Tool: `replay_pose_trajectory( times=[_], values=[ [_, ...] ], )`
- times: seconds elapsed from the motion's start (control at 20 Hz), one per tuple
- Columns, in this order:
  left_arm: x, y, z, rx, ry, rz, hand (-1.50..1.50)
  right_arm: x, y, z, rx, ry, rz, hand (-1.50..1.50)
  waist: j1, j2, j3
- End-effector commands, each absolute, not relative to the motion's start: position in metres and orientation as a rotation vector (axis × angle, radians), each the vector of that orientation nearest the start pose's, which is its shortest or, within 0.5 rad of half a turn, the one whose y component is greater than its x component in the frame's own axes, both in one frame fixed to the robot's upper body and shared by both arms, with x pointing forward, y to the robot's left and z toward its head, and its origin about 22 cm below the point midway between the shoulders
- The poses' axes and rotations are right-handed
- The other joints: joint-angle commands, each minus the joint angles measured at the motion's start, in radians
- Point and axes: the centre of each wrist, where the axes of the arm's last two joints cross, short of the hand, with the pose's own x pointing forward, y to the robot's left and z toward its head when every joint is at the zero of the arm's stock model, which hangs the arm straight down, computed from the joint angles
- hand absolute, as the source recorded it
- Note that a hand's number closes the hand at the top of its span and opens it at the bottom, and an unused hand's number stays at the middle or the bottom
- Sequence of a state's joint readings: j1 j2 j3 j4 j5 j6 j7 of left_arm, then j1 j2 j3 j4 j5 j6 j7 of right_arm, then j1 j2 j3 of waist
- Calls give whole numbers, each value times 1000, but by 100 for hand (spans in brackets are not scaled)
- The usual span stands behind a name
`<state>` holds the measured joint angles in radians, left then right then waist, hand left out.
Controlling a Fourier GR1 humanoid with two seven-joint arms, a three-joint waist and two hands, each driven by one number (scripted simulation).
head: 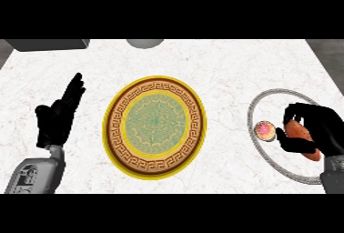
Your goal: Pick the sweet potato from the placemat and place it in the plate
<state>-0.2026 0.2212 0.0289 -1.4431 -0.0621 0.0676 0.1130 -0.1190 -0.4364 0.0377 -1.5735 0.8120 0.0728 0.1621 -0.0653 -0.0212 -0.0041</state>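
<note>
One white marble counter point(222, 59): right robot hand point(316, 123) clasps the sweet potato point(297, 133) over the placemat point(251, 119) (left robot hand point(59, 113) flat-open).

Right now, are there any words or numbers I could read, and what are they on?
None. The plate bears only a key-pattern border and swirls, no letters. The placemat, the sweet potato in the right hand and the counter carry no writing.
</note>
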Motion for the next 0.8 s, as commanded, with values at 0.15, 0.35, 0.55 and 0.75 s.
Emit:
replay_pose_trajectory(
  times=[0.15,0.35,0.55,0.75],
  values=[
    [297,264,45,241,-1539,-209,0,219,-259,140,-1024,-1663,821,150,33,9,3],
    [305,256,57,237,-1551,-201,0,198,-229,173,-962,-1775,839,150,54,15,3],
    [313,251,56,213,-1580,-225,0,207,-177,173,-820,-1752,836,150,69,21,3],
    [301,258,51,194,-1568,-241,0,231,-134,175,-740,-1722,824,150,81,21,3]
  ],
)
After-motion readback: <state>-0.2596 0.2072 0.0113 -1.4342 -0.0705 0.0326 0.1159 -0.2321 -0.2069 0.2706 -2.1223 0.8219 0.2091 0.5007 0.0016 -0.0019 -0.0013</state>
